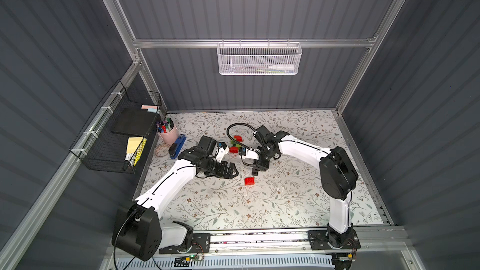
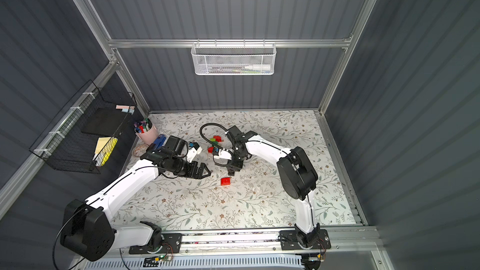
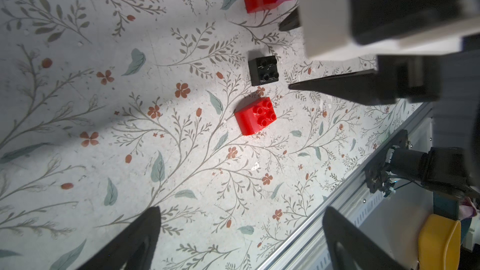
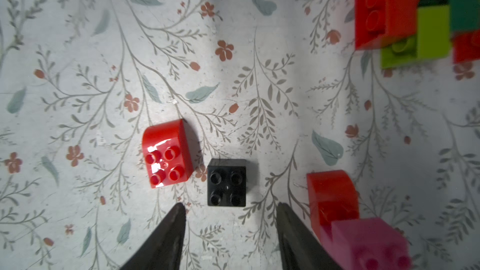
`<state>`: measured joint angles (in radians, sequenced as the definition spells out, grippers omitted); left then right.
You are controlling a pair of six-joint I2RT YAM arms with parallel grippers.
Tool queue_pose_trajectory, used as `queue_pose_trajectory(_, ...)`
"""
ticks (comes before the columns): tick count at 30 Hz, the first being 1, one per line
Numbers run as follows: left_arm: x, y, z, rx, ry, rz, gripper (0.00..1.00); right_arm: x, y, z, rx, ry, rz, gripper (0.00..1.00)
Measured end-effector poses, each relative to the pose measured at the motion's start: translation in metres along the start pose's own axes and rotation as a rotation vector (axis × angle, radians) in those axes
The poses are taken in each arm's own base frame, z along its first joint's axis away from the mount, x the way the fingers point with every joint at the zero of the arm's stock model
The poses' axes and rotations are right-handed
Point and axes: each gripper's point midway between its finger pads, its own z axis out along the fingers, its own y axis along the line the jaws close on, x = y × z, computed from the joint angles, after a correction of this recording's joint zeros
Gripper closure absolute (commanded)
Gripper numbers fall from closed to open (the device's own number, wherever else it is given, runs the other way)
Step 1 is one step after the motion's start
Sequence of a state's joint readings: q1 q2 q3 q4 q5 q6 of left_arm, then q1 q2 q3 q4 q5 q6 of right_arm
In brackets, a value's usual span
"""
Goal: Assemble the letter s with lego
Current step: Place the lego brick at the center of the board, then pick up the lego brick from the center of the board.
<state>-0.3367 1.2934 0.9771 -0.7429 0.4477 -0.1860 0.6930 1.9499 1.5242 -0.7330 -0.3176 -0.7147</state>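
As the right arm bends down to the floral tabletop (image 4: 78, 48), the right gripper (image 4: 231, 210) gapes empty just short of the small black studded plastic brick (image 4: 226, 182); the left gripper (image 3: 241, 211) hangs wide open nearby.

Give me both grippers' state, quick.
Left gripper: open, empty.
Right gripper: open, empty; black brick sits free at its tips.

The front brick (image 1: 250, 181) lies on the table (image 1: 285, 203), before the brick cluster (image 1: 237, 138).
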Motion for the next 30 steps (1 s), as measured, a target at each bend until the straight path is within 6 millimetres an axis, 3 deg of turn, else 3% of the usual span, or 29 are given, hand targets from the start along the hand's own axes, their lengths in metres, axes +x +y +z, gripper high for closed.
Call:
queue_pose_trajectory(5, -0.001, -0.001, -0.017, -0.005, -0.046, 0.005, 0.0, -0.018, 0.029, -0.005, -0.05, -0.043, -0.056, 0.37)
queue_pose_trajectory(10, 0.001, 0.01, -0.029, -0.019, -0.084, -0.029, 0.0, -0.01, 0.061, 0.01, -0.127, 0.005, -0.101, 0.35)
queue_pose_trajectory(21, 0.014, 0.023, -0.024, -0.006, -0.062, -0.107, 0.0, 0.017, 0.06, 0.051, -0.132, 0.152, -0.147, 0.34)
queue_pose_trajectory(30, 0.01, 0.019, -0.023, 0.027, -0.072, -0.102, 0.01, 0.018, 0.057, 0.06, -0.106, 0.186, -0.167, 0.43)
